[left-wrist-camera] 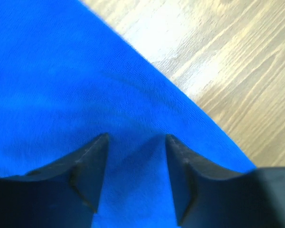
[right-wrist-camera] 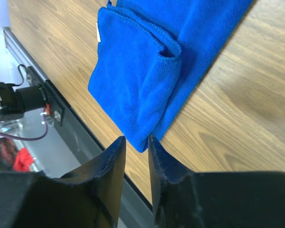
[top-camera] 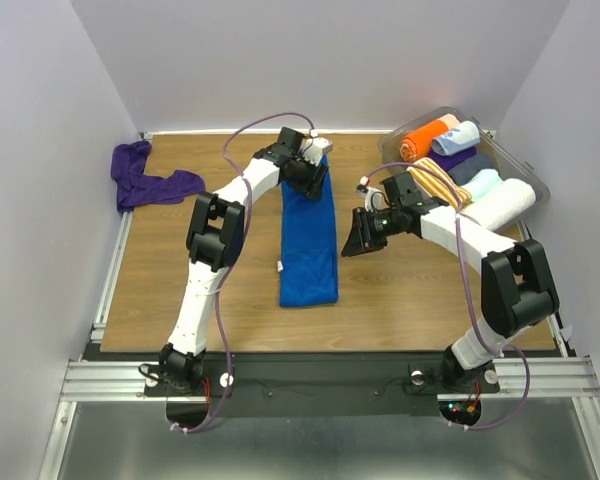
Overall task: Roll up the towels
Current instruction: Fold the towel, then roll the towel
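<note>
Blue towel (top-camera: 309, 250) lies flat on the wood table (top-camera: 160, 280) as 1 long strip, running from far to near between the 2 arms.

Left pincer (left-wrist-camera: 137, 137) is at the strip's far end, pointing down onto it. Its jaws stand apart, with blue cloth filling the gap and spreading ahead of and to the left of the tips. No cloth looks pinched. Bare table shows ahead and to the right of the tips, past the towel's edge.

Right pincer (right-wrist-camera: 137, 138) hangs above bare table just right of the strip, about halfway along it, not touching it. Its jaws are almost together with a thin gap, nothing in it. In the right wrist view a corner of the towel's near end sits straight ahead of the tips. That end shows 2 layers with a folded lip.

A small white tag (right-wrist-camera: 98, 32) is sewn on the towel's edge near that end. Any print on it is too small to read.

Purple towel (top-camera: 145, 182) lies crumpled and unrolled at the table's far left corner, well left of the left pincer.

A clear bin (top-camera: 520, 160) sits behind and to the right of the right pincer. It holds rolls: orange (top-camera: 418, 142), pale blue (top-camera: 456, 136), orange-and-white striped (top-camera: 440, 180), white (top-camera: 507, 203).
</note>
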Available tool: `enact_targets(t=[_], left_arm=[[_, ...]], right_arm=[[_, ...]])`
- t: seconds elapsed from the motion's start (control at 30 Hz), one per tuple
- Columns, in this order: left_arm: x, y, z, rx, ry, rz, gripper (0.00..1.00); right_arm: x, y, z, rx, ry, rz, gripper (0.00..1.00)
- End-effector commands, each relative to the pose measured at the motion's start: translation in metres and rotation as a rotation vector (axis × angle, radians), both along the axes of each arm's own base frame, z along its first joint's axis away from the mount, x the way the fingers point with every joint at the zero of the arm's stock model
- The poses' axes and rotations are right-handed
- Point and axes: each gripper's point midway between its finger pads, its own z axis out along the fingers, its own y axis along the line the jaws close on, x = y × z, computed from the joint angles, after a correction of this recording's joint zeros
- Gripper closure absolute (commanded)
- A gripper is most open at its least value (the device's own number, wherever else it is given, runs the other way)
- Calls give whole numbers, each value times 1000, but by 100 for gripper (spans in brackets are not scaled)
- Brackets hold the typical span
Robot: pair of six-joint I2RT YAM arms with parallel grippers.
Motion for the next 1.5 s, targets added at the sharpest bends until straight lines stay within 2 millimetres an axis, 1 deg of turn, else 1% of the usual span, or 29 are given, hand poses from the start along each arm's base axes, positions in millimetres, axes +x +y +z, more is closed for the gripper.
enact_targets(t=[0.0, 0.03, 0.07, 0.1, 0.2, 0.23, 0.27, 0.3, 0.37, 0.4, 0.43, 0.47, 0.5, 0.53, 0.57, 0.6, 0.63, 0.67, 0.7, 0.73, 0.77, 0.8, 0.83, 0.93, 0.97, 1.07, 1.17, 1.27, 1.47], left_arm=[[12, 10, 76, -26, -135, -17, 34], [8, 13, 116, -54, -195, -22, 34], [4, 19, 132, -58, -218, -20, 32], [-9, 30, 159, -61, -260, -19, 32], [-40, 47, 187, -51, -319, -58, 30], [-66, 58, 196, -37, -371, -102, 30], [-80, 64, 198, -32, -394, -123, 30], [-109, 74, 198, -18, -439, -169, 30], [-141, 81, 194, -13, -472, -235, 31], [-165, 89, 162, 20, -427, -276, 32], [-185, 94, 173, 27, -493, -308, 32], [-199, 94, 165, 75, -542, -380, 32], [-220, 100, 134, 112, -510, -420, 32], [-232, 105, 138, 142, -565, -430, 32], [-248, 98, 130, 168, -602, -514, 30], [-263, 100, 106, 191, -588, -549, 30], [-272, 100, 107, 199, -633, -571, 29], [-279, 99, 100, 221, -648, -591, 27], [-293, 90, 91, 223, -657, -644, 26], [-303, 87, 77, 229, -661, -664, 25], [-311, 78, 73, 230, -682, -695, 24], [-311, 84, 62, 263, -663, -687, 24], [-319, 74, 52, 261, -669, -710, 24], [-320, 65, 38, 294, -674, -726, 24], [-320, 63, 35, 294, -670, -731, 25], [-319, 58, 30, 291, -663, -731, 25], [-318, 58, 35, 275, -662, -703, 25], [-323, 58, 36, 252, -638, -695, 25], [-328, 57, 29, 254, -636, -751, 22]], right_arm=[[10, -3, 31, 4, -163, 26, 66], [12, -4, 35, -3, -187, 28, 64], [13, -5, 37, -12, -213, 36, 60], [15, -7, 40, -20, -234, 30, 51], [14, -8, 41, -24, -250, 50, 50], [13, -8, 40, -26, -247, 55, 50], [13, -8, 38, -24, -241, 56, 50], [14, -9, 36, -34, -237, 48, 51], [15, -8, 37, -31, -239, 51, 52], [14, -6, 38, -22, -239, 58, 54], [12, -2, 39, 2, -224, 75, 56], [9, 6, 44, 22, -225, 99, 57], [7, 11, 42, 24, -217, 117, 60], [4, 18, 37, 10, -211, 136, 61], [-7, 32, 34, 7, -213, 185, 62], [-10, 38, 31, 6, -209, 204, 64], [-14, 43, 30, 13, -200, 224, 64], [-19, 51, 18, 2, -173, 252, 64], [-18, 54, 14, -4, -167, 258, 65], [-17, 56, 9, -11, -159, 265, 65], [-16, 58, -5, -27, -133, 271, 66], [-16, 58, -12, -37, -119, 272, 66], [-16, 58, -19, -46, -102, 273, 67], [-21, 51, -44, -93, -54, 270, 69], [-23, 49, -46, -99, -54, 271, 69], [-24, 45, -38, -101, -88, 268, 68], [-19, 50, -14, -70, -127, 247, 57], [-11, 55, 2, -55, -148, 213, 55], [-10, 60, -3, -41, -122, 230, 56]])
